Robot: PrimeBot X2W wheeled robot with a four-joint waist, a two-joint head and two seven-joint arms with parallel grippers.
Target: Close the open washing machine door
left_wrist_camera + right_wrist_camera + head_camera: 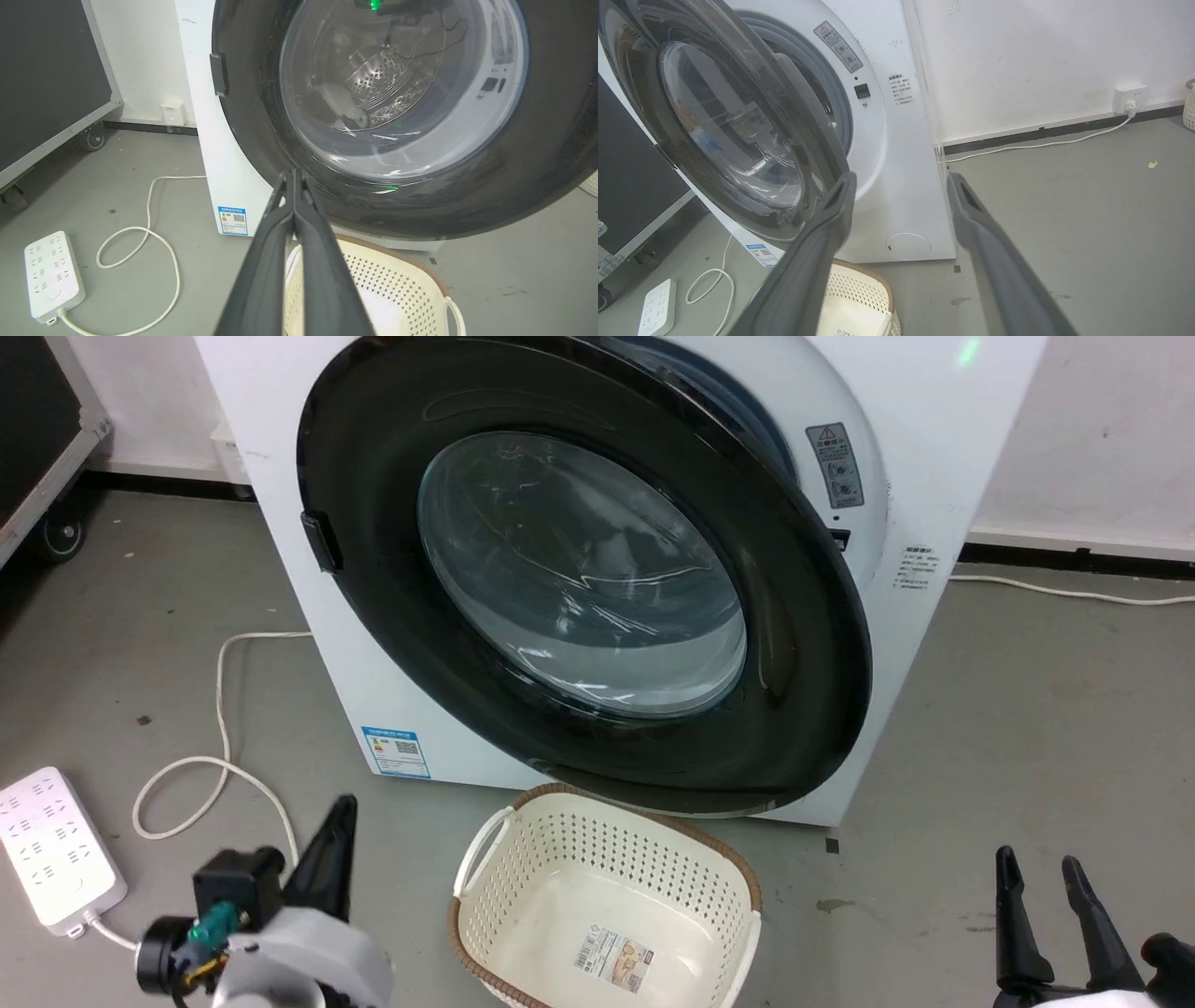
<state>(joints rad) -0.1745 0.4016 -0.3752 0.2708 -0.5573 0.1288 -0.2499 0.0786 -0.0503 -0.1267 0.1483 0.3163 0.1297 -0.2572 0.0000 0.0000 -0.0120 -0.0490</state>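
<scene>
In the head view the washing machine door (579, 579) hangs partly open. It is hinged at the view's left, and its right edge stands off the front of the washing machine (943, 429). The closing is not done; I judge a push and the latching are left. The left hand (341, 821) sits low, fingers together and empty. The right hand (1046, 887) has its fingers apart, also empty. Both are well apart from the door. A laundry basket (616, 849) stands on the floor (1027, 709) just below the door's lower rim.

In the left wrist view the closed fingers point at that lower rim, short of it as far as I can tell. The drum (387, 79) shows through the glass. A power strip (51, 275) and white cable (154, 233) lie off to the side.

In the right wrist view the spread fingers frame the washing machine's white lower front, below and right of the gap between the door's free edge and the grey gasket (843, 116) — nothing sits in it. The basket may crowd a low reach.
</scene>
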